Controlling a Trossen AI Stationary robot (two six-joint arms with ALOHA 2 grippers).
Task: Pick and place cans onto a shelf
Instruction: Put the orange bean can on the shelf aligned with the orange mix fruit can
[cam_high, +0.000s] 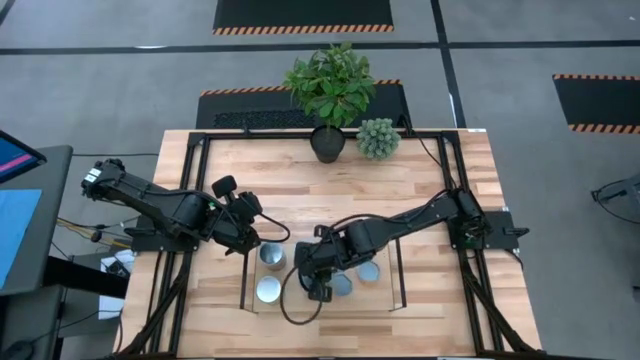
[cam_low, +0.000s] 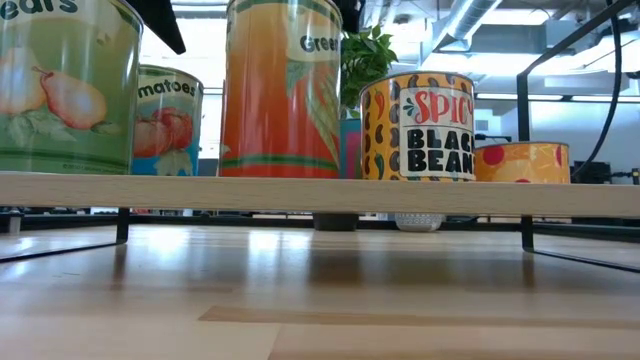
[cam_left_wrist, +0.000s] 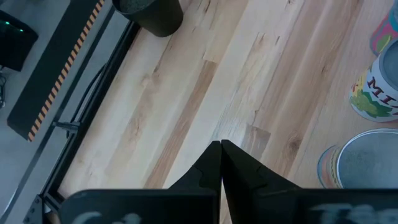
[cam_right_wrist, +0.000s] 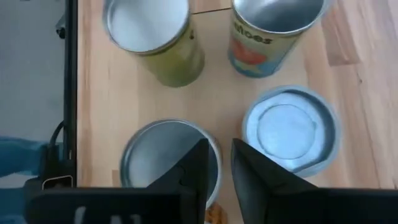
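Several cans are standing on the shelf (cam_low: 320, 193) right in front of me, among them the pear can (cam_low: 65, 85), the tomato can (cam_low: 165, 120), the tall orange can (cam_low: 282, 90), the black bean can (cam_low: 418, 125), and a short orange one (cam_low: 522, 162) at the far end. Above the shelf, the right gripper (cam_right_wrist: 216, 163) is hovering over a silver-topped can (cam_right_wrist: 165, 152), jaws slightly apart. Off the shelf's left end, the left gripper (cam_left_wrist: 221, 163) is sitting with jaws pressed together. Beyond the shelf, a plant pot (cam_high: 327, 143) is standing.

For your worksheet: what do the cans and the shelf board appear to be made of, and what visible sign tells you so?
Cans: likely metal, with shiny silvery ribbed tops and glossy printed paper-like labels. Shelf: pale wood, matte, with faint grain showing along its edge.
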